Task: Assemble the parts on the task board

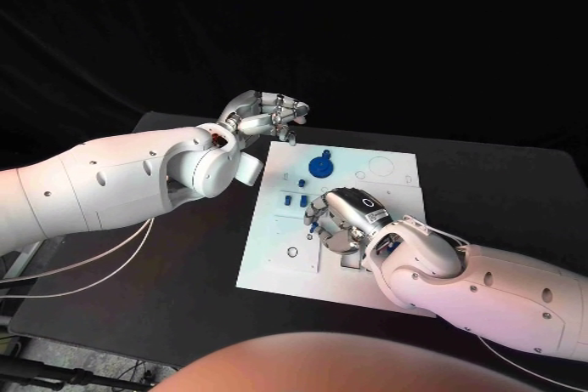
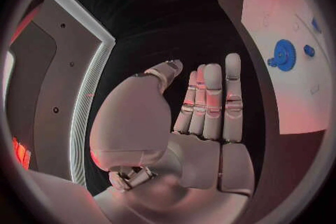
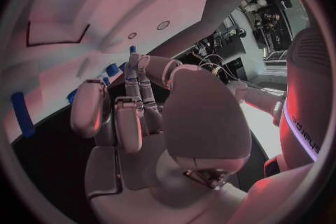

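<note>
The right hand (image 1: 346, 215) lies low over the middle of the white task board (image 1: 276, 260), fingers curled down among small blue pegs (image 1: 294, 200); whether it grips one I cannot tell; the left hand (image 1: 263, 114) hovers empty beyond the board's far-left corner, fingers loosely apart; a blue gear (image 1: 319, 166) sits on the board's far part.

The task board (image 1: 276, 256) lies in the middle of the desk (image 1: 490, 188). On its far part sits a gear (image 1: 321, 167), with small parts (image 1: 294, 200) nearer (just beside the right hand (image 1: 349, 218), which is over the board's middle). The left hand (image 1: 263, 116) is off the board's far left corner.
</note>
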{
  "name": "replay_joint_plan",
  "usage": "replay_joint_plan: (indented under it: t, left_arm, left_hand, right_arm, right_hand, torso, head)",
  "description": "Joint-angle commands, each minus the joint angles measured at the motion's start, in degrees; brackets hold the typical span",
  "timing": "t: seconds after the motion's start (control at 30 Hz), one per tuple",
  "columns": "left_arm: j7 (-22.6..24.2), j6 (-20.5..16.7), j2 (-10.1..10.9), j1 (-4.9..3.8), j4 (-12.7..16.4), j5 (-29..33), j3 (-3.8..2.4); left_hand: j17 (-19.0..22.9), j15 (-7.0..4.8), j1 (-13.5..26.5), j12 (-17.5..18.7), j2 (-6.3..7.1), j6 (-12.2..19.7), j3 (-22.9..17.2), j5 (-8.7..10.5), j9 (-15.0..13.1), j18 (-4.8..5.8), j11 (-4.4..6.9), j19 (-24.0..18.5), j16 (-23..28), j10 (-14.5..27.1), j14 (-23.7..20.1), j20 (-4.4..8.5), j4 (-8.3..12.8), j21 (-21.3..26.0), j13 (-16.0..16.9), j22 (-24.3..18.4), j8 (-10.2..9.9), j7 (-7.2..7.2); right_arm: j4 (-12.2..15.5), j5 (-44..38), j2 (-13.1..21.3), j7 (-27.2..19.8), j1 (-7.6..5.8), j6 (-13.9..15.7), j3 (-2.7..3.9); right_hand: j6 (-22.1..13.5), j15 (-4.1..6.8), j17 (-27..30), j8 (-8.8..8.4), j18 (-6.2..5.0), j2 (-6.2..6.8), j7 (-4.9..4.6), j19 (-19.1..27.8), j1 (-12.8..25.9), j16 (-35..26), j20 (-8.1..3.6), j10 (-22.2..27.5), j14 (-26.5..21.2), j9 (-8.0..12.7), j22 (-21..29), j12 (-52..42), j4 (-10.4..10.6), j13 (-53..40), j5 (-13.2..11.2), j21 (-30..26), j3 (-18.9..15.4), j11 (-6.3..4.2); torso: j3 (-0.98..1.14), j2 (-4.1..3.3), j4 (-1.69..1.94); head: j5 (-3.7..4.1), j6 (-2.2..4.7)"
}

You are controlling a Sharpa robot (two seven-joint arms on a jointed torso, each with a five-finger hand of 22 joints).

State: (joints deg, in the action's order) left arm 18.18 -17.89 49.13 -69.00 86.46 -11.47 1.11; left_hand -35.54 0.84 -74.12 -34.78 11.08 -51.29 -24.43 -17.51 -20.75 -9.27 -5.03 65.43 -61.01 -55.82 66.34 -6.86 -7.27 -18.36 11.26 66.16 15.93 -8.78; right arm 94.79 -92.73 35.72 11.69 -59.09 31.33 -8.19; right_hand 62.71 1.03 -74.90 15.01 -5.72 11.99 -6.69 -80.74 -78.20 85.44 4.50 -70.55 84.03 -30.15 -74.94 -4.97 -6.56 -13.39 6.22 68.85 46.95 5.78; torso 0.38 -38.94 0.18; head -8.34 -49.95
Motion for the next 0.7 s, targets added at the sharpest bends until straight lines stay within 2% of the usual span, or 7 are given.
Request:
replay_joint_plan:
  t: [0.03, 0.7]
  left_arm:
    - [0.3, 1.0, 0.0, -0.02, 0.0, 0.2, -0.03]
    - [0.2, 1.2, 0.2, -0.02, 0.1, 0.1, 0.01]
  left_hand:
    - [0.0, 0.1, -0.3, 0.3, -0.32, 0.2, 0.0, -0.25, 0.0, -0.98, 0.13, 0.4, 0.1, 0.5, 0.0, -0.07, 0.1, 0.3, -0.1, -0.1, -0.1, -0.03]
    - [0.0, 0.11, -0.2, 0.3, -0.36, 0.2, 0.0, -0.25, 0.0, -0.98, 0.12, 0.4, 0.1, 0.5, 0.0, -0.08, 0.0, 0.4, -0.1, -0.1, -0.1, -0.03]
  right_arm:
    - [-0.2, -0.3, -0.1, -0.6, 0.18, -1.2, -0.02]
    - [-0.6, -0.8, -0.6, -0.2, 0.51, -2.0, -0.11]
  right_hand:
    - [0.3, 0.43, -3.7, -0.22, 0.62, -0.31, 0.02, 0.2, 0.0, 0.1, -0.18, -3.4, 3.7, -0.1, -3.7, -0.4, 0.1, -2.2, 0.2, -0.3, 0.3, -2.75]
    - [0.3, 0.42, -3.7, -0.26, 0.58, -0.35, 0.02, 0.3, 0.1, 0.1, -0.18, -3.4, 3.6, -0.1, -3.6, -0.3, 0.1, -2.2, 0.2, -0.5, 0.3, -2.75]
  torso:
    - [-0.03, 0.03, 0.04]
    - [-0.05, 0.0, 0.0]
  head:
    - [0.04, -0.05]
    - [-0.26, -0.05]
